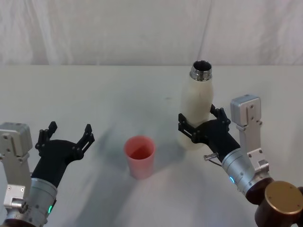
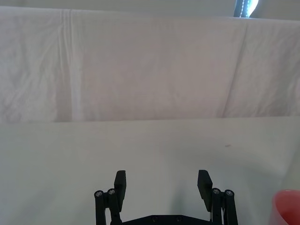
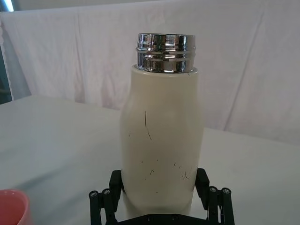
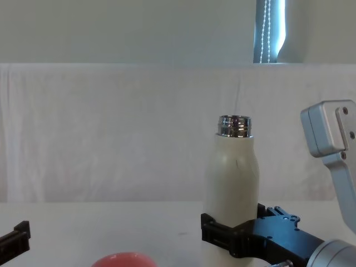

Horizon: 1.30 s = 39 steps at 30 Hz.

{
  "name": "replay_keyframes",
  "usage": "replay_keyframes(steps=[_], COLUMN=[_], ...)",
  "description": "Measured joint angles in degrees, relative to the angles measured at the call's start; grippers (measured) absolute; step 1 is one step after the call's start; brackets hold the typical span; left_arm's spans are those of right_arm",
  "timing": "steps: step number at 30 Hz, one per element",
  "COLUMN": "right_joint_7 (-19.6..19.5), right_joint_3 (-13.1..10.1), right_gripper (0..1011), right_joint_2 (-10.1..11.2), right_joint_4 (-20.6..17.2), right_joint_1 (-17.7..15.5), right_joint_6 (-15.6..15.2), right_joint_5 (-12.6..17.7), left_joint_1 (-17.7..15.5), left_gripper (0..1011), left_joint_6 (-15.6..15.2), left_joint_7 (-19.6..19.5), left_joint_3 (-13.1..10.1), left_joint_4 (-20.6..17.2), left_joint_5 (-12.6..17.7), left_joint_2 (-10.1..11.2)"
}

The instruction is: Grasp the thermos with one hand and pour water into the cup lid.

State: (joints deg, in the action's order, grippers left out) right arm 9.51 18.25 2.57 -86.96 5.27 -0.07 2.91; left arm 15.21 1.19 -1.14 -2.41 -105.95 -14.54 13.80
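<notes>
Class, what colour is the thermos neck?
Shiny chrome silver neck on the thermos; clearest in the right wrist view.

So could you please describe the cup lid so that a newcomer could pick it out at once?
On the white table, look between the two arms, left of the cream thermos that the right pincer flanks. The cup lid is the short pink-red open cup, the only coloured thing there.

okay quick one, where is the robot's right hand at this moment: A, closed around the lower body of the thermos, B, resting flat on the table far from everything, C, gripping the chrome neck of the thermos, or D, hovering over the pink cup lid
A: the right hand has its fingers on both sides of the lower body of the upright thermos, well below the chrome neck, while the cup lid stands apart.
</notes>
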Motion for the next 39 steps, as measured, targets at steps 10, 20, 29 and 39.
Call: replay_keyframes(steps=[10,20,29,39], right_joint_7=[0.0,0.2,0.6,0.4], right_joint_3=[0.3,0.5,0.1,0.3], right_gripper=[1003,1003,960,960], right_joint_2=[-0.4,-0.9,-1.1,-0.4], right_joint_4=[0.9,1.9,2.4,0.4], right_joint_1=[0.8,1.4,1.6,0.9], right_joint_6=[0.0,0.5,0.5,-1.4], right_joint_5=[0.0,0.5,1.9,2.0], left_joint_1=[0.0,0.0,0.0,0.0], left_gripper=[1001,1001,1001,1001], left_joint_6=[0.0,0.0,0.0,0.0], left_joint_7=[0.0,0.0,0.0,0.0], left_joint_3=[0.0,0.0,0.0,0.0], left_joint_4=[0.0,0.0,0.0,0.0], left_joint_5=[0.0,0.0,0.0,0.0], left_joint_2=[0.0,0.0,0.0,0.0])
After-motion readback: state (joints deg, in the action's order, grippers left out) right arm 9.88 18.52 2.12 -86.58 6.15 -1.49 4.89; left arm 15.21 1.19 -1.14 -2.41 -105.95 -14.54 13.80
